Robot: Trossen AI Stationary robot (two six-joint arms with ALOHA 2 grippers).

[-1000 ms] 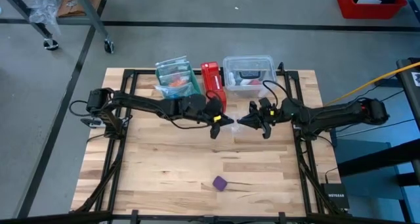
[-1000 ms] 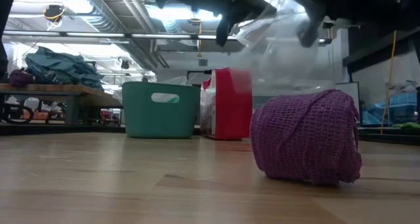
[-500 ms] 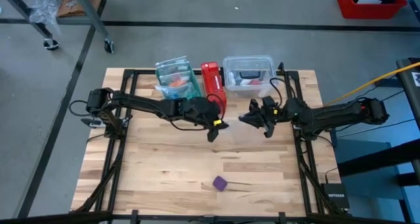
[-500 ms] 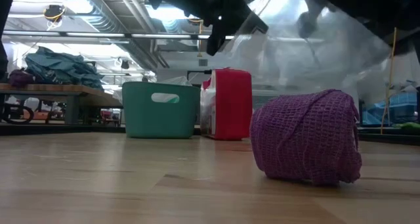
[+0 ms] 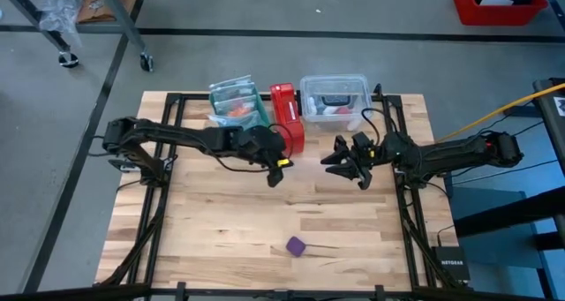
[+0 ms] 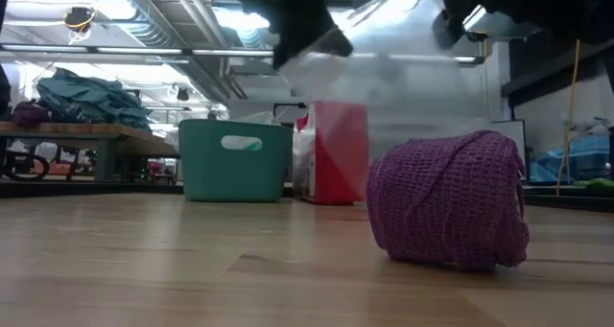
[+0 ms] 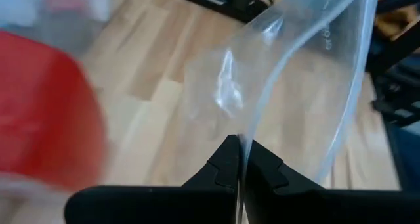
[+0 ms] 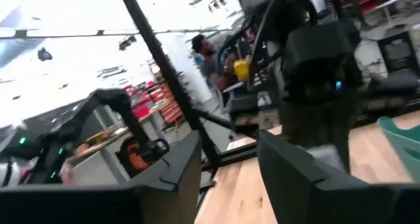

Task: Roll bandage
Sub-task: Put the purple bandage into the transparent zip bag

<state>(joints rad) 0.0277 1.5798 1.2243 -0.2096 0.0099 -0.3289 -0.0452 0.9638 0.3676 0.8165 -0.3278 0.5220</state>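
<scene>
Purple and coiled into a small roll, the bandage point(image 5: 296, 245) point(image 6: 448, 200) is lying alone on the wooden table point(image 5: 212, 213), toward its near edge, well apart from both arms. The left gripper point(image 7: 237, 159) point(image 5: 274, 171) is pinching a clear plastic bag point(image 7: 289, 79) between closed fingers, near the red box point(image 5: 286, 114). The right gripper point(image 8: 228, 161) point(image 5: 340, 160) is hovering mid-table, fingers parted, holding nothing.

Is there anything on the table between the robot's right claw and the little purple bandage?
Nothing visible. Bare wood lies between the right gripper and the bandage. The left gripper pinches a clear bag, up off to the side.
</scene>
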